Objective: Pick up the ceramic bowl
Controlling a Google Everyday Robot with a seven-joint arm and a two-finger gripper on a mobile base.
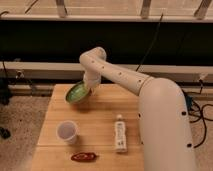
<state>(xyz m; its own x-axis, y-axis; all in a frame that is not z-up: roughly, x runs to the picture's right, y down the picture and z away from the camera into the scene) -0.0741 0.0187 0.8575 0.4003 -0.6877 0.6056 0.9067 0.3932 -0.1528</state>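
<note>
1. The robot's white arm [150,100] fills the right side of the view, reaching from the lower right up and over to the far left part of the wooden table [100,117].
2. The ceramic bowl [77,93] sits tilted at the table's far-left area, its pale green inside facing the camera; it seems raised off the wood at one side, with a shadow just under it.
3. The gripper [91,86] is at the bowl's right rim, directly below the arm's wrist. It appears to be grasping the rim of the ceramic bowl (the tilt suggests the bowl hangs from that pinch).
4. Smaller things lie nearer the camera, well apart from the bowl: a translucent cup [67,132], a white tube [120,133] and a red packet [84,156].
5. Judgement: the lift is under way. To do it well, keep the pinch firm on the glossy rim, rise straight and slowly so the heavy bowl does not swing or slip, and stay clear of the cup below.
</note>
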